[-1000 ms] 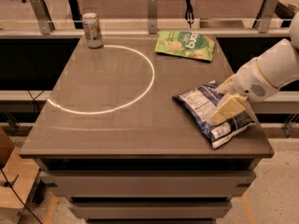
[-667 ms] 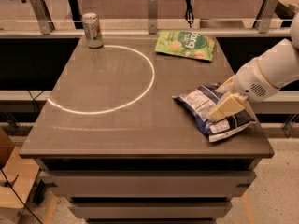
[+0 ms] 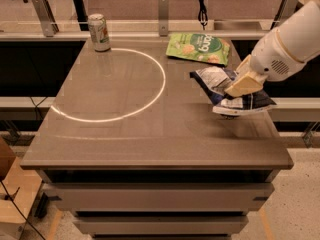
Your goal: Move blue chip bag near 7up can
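Observation:
The blue chip bag [image 3: 225, 90] is a crinkled navy foil bag with white label panels, lifted a little above the right side of the table. My gripper [image 3: 242, 84] comes in from the right on a white arm and is shut on the bag, its cream fingers [image 3: 245, 85] clamped over the bag's middle. The 7up can [image 3: 99, 32] stands upright at the table's far left corner, far from the bag.
A light green snack bag [image 3: 198, 47] lies flat at the back right, just behind the held bag. A bright ring of light runs across the brown table [image 3: 150, 134]. Metal rail posts [image 3: 163, 6] stand behind the table's far edge.
The gripper has lifted the blue chip bag off the table surface and carried it slightly up and away from the front edge. The can and green bag have not moved.

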Controlling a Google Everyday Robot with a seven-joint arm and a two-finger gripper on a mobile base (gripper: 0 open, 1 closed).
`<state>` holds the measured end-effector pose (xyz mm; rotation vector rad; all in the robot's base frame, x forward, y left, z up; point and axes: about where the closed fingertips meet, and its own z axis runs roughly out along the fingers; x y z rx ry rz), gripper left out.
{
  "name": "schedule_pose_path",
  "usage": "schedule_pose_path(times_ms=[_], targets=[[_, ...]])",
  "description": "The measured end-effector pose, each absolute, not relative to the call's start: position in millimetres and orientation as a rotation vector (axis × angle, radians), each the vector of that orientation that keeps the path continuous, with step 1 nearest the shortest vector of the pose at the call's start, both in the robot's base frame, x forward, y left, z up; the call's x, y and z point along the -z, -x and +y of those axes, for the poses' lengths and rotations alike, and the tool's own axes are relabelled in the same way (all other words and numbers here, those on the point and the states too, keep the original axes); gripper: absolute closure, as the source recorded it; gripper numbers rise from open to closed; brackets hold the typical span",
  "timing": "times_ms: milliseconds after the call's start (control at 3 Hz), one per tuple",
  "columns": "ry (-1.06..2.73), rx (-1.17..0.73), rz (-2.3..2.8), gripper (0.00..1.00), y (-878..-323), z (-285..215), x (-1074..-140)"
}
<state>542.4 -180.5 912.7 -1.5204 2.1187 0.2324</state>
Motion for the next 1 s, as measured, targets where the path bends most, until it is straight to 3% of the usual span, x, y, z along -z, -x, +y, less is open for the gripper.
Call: schedule_pose_path(times_ms=[333, 1000], targets=[[1.535, -0.167, 2.041, 1.0, -556.4, -172.4, -954.8], [1.512, -0.187, 2.013, 1.0, -570.9, -153.6, -954.5]])
